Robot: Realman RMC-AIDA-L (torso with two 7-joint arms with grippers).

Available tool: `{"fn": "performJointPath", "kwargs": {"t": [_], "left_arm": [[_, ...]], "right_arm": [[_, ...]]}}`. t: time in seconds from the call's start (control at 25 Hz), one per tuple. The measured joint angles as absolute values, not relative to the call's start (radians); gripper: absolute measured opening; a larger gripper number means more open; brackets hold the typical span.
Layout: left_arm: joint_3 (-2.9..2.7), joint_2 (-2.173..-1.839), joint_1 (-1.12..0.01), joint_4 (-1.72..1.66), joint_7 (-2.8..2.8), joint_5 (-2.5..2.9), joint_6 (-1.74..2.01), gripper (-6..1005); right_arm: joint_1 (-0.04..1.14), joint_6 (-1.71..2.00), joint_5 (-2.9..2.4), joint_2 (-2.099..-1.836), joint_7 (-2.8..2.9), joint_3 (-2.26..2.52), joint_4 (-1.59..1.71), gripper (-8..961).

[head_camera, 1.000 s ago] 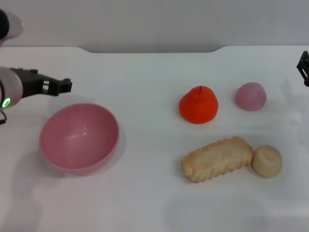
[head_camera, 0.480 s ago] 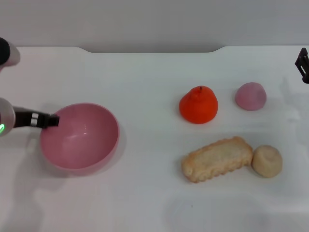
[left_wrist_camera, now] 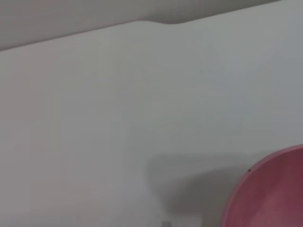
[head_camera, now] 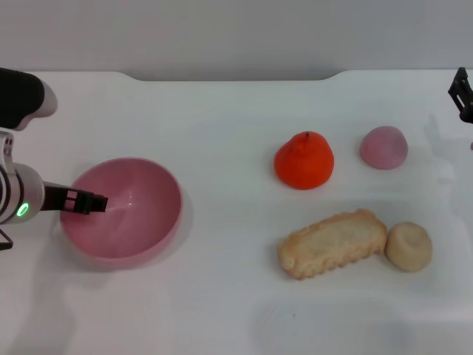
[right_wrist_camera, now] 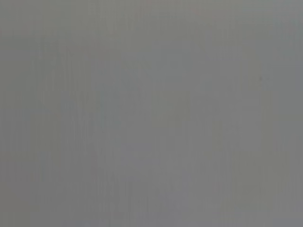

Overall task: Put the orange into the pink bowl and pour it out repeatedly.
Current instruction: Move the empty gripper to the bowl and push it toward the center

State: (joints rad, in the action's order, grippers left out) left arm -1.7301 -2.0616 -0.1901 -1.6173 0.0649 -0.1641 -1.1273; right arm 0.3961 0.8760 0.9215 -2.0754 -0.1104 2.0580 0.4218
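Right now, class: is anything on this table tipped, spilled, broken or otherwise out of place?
Nothing stands out. The bowl sits upright and empty, the orange rests apart from it, undamaged. The left end effector reaches over the bowl's rim; the right end effector is at the table's far edge.

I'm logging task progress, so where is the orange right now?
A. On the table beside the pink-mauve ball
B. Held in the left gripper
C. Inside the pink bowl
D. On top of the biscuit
A: the orange sits on the table next to the pink-mauve ball, while the pink bowl is empty with the left gripper at its rim.
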Motion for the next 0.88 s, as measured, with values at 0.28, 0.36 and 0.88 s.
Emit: {"fn": "performJointPath", "kwargs": {"t": [0.28, 0.36, 0.88], "left_arm": [[-1.727, -2.060, -0.226, -1.564, 0.075, -0.164, -1.134, 814], [-1.727, -2.060, -0.226, -1.564, 0.075, -0.164, -1.134, 815], [-1.735, -2.059, -0.252, -1.547, 0.062, -0.122, -1.182, 666]], "right_arm": [[0.401, 0.876, 0.923, -2.075, -0.110, 2.055, 0.415, 824], [0.402, 0.876, 0.923, -2.074, -0.110, 2.055, 0.414, 824], [0.406, 0.876, 0.922, -2.074, -0.110, 2.055, 0.413, 821]]}}
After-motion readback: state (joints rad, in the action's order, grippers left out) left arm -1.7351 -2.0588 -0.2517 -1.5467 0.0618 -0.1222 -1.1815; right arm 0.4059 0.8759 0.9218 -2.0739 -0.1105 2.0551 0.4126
